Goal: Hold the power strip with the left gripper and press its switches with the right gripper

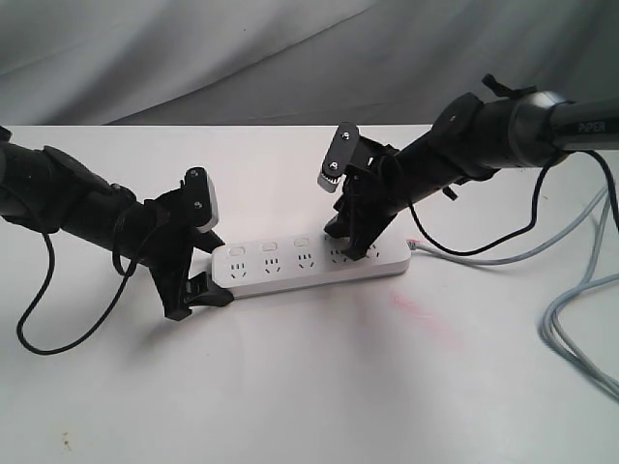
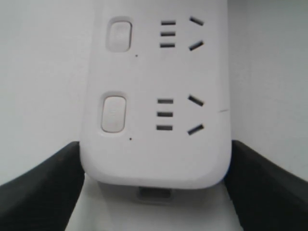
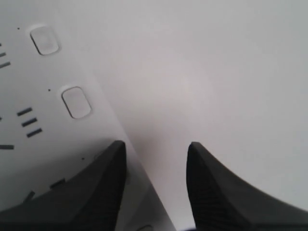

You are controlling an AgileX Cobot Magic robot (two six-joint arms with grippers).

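The power strip (image 1: 309,263) lies flat across the middle of the white tabletop (image 1: 319,387), sockets facing up. Its grey cord (image 1: 503,259) leaves the right end and trails off to the right.

The left gripper (image 1: 213,263) is clamped on the strip's left end. In the left wrist view one black finger (image 2: 43,192) presses against each long side at the rounded corners.

Three switches (image 1: 270,247) show along the far edge; the rest are hidden behind the right gripper (image 1: 348,244). It tilts down over the strip near the fourth socket, fingers parted and holding nothing. In the right wrist view one finger is over the strip and the other over bare tabletop. I cannot tell whether it touches a switch.
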